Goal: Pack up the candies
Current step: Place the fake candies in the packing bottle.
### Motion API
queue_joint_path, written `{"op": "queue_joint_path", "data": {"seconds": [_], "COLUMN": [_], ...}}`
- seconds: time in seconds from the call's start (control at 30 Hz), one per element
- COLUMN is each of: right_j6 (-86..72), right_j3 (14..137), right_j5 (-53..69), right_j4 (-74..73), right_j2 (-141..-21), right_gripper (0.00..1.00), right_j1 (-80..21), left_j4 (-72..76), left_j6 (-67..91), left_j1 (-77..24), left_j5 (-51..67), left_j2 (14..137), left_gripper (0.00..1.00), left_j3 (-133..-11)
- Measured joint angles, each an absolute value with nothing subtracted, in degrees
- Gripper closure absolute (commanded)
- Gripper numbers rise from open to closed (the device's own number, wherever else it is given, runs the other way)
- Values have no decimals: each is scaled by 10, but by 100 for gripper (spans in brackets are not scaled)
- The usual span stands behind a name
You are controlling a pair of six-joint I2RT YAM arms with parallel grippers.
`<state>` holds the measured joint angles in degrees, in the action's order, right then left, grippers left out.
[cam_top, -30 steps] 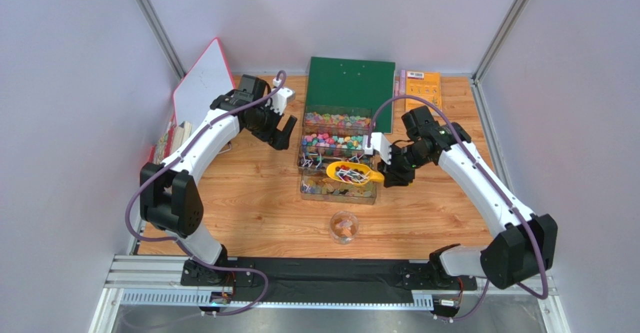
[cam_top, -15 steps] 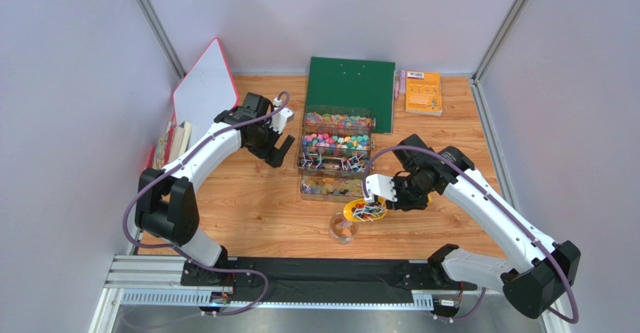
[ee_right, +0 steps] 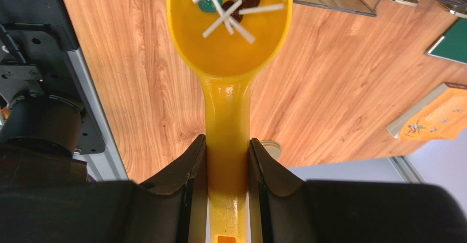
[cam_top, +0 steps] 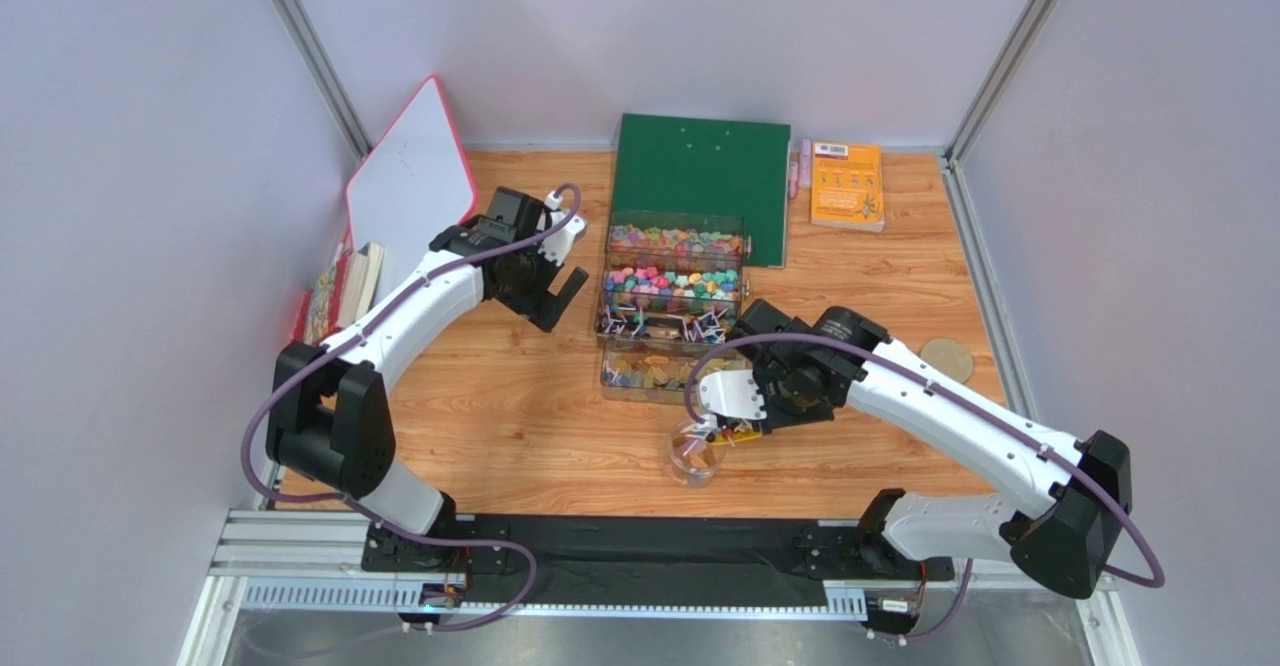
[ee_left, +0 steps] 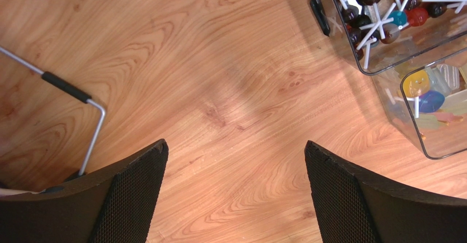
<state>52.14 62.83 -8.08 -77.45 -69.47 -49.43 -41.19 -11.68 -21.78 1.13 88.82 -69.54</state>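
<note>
1. Overhead view: bright, even, diffuse light from above; pale walls (cam_top: 150, 171) tinted lavender-grey, no hot spots.
2. Shadows: soft and short, close under both arms on the tabletop (cam_top: 511, 426); faint grey patch on the wood in the left wrist view.
3. Glare: mild sheen along the yellow scoop (ee_right: 227, 57); small reflections on the clear bin (ee_left: 378, 62) walls.
4. Focus: wood grain crisp in both wrist views; left claw (ee_left: 235, 152) and right claw (ee_right: 227, 144) dark, softer toward the bottom edge.
5. Distortion: slight wide-angle stretch at wrist-view corners.
</note>
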Motion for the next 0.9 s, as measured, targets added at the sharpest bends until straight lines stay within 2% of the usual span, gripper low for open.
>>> {"op": "queue_joint_path", "data": {"seconds": [0.57,0.9], "right_j6": [466,462], "right_j3": [654,629], "right_j5": [-189,-214], "right_j4": [-774,-777], "right_j2": [-712,-684], "right_gripper": [100,100], "right_j1": [-615,-625], "left_j4": [-379,-380], "left_j6": [-119,-108], "left_j1": [-218,-218], "left_j5": [-97,-117], "left_j2": [830,825], "left_gripper": [0,0], "left_j3": [-677,-677]}}
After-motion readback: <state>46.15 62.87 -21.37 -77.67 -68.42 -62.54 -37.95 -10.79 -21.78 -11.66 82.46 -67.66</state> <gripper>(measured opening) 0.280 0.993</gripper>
